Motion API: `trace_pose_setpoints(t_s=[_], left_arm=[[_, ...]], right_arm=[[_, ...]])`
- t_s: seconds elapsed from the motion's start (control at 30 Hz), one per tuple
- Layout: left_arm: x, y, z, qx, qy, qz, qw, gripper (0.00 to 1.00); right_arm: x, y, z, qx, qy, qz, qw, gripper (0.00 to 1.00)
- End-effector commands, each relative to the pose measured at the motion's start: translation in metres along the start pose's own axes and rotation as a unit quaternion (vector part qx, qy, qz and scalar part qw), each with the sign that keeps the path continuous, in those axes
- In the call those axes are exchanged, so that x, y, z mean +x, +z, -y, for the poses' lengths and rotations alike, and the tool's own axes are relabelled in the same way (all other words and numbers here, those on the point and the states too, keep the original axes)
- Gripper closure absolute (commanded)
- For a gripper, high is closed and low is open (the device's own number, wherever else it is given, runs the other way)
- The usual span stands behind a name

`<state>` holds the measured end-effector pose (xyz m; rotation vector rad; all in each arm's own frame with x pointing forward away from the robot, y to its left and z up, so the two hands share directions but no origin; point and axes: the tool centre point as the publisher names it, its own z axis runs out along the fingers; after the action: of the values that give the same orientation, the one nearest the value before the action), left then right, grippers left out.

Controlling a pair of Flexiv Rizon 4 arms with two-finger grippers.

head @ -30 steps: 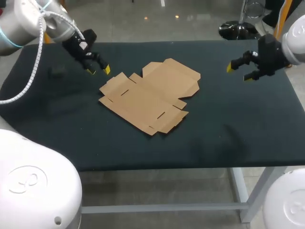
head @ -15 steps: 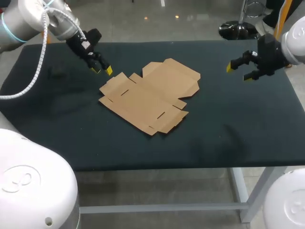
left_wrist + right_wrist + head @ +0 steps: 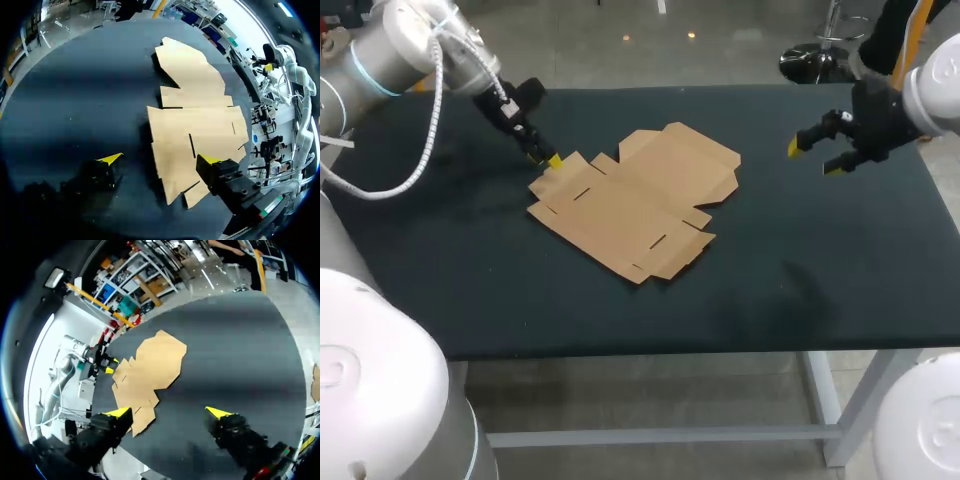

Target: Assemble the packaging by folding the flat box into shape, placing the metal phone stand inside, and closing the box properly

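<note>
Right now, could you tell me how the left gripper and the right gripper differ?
The left gripper is at a corner of the box, one finger over cardboard; the right gripper is well apart from it, over bare table. The left gripper points down at the box; the right gripper also points down at a slant. Both are open, holding nothing.
</note>
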<state>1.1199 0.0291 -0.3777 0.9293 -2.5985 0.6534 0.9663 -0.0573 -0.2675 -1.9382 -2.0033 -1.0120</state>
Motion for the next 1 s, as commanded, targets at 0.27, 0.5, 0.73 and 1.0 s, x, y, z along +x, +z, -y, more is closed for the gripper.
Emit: trace_pose_setpoints(t_s=[0.27, 0.5, 0.73, 1.0], left_arm=[[-0.008, 0.019, 0.002, -0.022, 0.009, -0.107, 0.994, 0.09], [0.001, 0.025, -0.002, -0.036, 0.012, -0.12, 0.992, 0.57], [0.011, 0.025, -0.009, -0.034, -0.007, -0.112, 0.993, 1.0], [0.031, 0.019, -0.025, 0.026, -0.049, -0.094, 0.994, 1.0]], right_arm=[[-0.003, 0.004, -0.003, 0.016, 0.002, -0.007, 1.0, 0.0], [-0.003, 0.004, -0.003, 0.019, 0.004, -0.006, 1.0, 0.0], [-0.004, 0.004, -0.001, 0.021, 0.005, -0.006, 1.0, 0.0], [-0.003, 0.003, 0.001, 0.025, 0.0, -0.011, 1.0, 0.0]])
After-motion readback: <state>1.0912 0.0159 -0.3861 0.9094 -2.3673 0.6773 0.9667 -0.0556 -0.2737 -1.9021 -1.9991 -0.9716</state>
